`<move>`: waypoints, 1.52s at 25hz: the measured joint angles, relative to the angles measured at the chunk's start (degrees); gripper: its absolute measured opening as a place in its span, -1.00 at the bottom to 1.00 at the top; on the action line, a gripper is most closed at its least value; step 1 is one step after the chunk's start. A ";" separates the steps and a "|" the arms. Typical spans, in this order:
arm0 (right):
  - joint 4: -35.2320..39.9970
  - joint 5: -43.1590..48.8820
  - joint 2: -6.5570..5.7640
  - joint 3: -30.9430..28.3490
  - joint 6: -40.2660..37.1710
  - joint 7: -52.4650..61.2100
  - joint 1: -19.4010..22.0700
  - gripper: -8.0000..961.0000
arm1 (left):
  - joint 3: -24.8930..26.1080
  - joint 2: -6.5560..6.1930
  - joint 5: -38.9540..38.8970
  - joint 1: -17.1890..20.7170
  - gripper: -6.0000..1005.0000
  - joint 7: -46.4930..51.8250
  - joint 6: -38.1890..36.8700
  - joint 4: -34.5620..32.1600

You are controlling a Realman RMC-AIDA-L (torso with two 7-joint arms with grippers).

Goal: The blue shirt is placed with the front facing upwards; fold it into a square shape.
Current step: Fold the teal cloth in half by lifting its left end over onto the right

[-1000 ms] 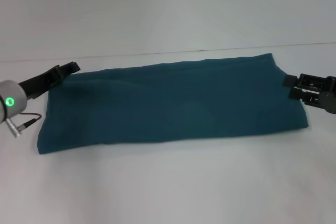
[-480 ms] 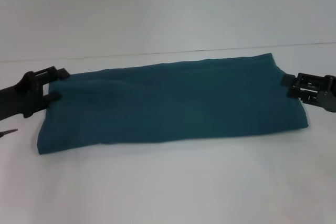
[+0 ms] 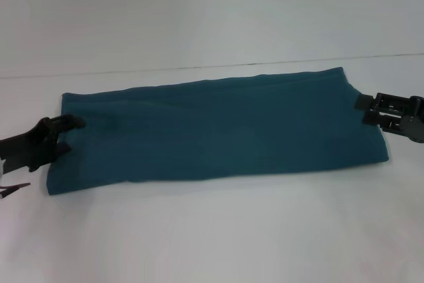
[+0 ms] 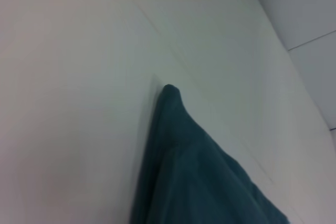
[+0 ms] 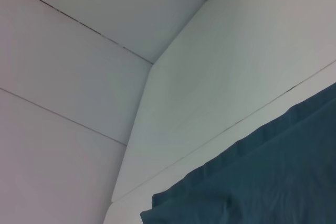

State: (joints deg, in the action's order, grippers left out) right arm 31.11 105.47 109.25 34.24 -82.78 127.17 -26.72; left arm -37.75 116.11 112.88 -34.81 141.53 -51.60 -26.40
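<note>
A plain white worktop point(image 3: 212, 230) fills nearly all of the head view. A seam in it runs as a thin dark line across the frame, and behind it the worktop goes on point(image 3: 212, 11), evenly and softly lit.

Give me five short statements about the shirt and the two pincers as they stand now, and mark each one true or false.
1. The blue shirt lies as a long band across the white table. True.
2. The "FREE!" print faces up. False: only plain teal cloth shows.
3. The left pincer is at the shirt's left end. True.
4. The right pincer hovers above the shirt's middle. False: it is at the right end.
5. The shirt is already a square. False: it is much longer than it is deep.
</note>
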 joint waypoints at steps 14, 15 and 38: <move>0.00 0.00 0.00 -0.01 -0.01 0.12 -0.41 0.36 | -1.21 0.36 1.58 0.34 0.38 -0.59 1.53 -0.46; 0.00 0.00 -0.01 -0.04 -0.01 0.13 -0.40 0.36 | -1.04 0.34 1.58 0.41 0.38 -0.76 0.84 -1.49; 0.01 0.00 -0.01 -0.06 0.10 0.15 -0.44 0.36 | -3.46 0.06 16.14 -3.90 0.81 2.47 6.48 -4.54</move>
State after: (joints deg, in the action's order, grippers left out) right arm 31.11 105.47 109.23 34.19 -82.68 127.32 -27.15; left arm -41.21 116.18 129.02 -38.71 144.00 -45.12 -30.94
